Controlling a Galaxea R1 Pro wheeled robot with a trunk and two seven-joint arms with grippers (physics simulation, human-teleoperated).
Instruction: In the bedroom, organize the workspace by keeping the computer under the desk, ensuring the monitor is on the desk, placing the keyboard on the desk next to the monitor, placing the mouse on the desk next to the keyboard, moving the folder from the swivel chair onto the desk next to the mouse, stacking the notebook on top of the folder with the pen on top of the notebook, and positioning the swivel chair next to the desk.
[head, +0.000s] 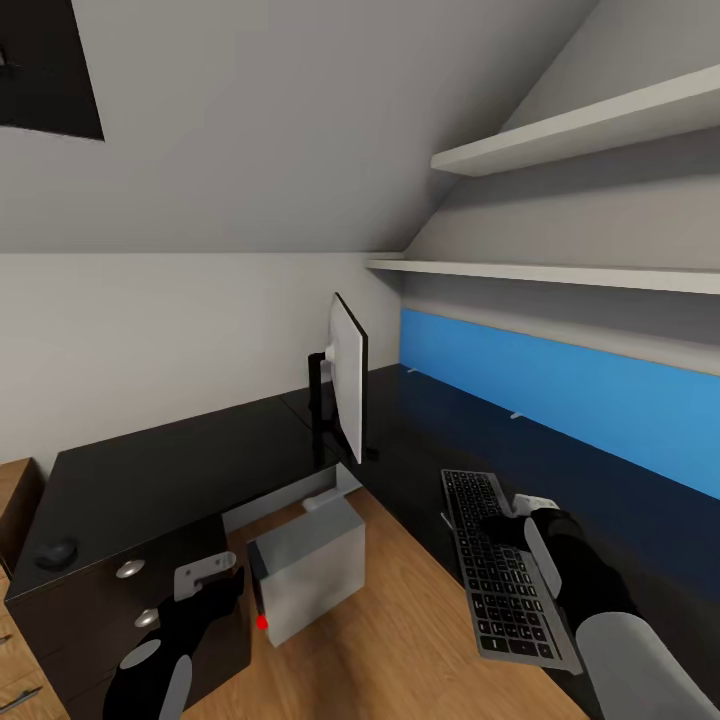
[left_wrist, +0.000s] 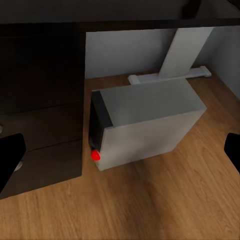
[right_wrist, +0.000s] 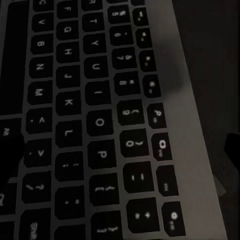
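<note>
Tabletop: black L-shaped top, its corner at about 12 o'clock from the robot, a blue back panel along the wing at 2 o'clock.
Monitor: upright on the tabletop near the corner, seen almost edge-on.
Keyboard: flat on the right wing at 3 o'clock, along its front edge.
Right gripper: low over the keyboard's far right side; the wrist view has the keys very close; I cannot tell how the jaws stand.
Mouse: on the left wing at 9 o'clock, well apart from the keyboard.
Computer: on the wood floor beneath the tabletop corner, red button facing the robot.
Left gripper: in front of the drawers, pointed at the computer; jaws apart.
</note>
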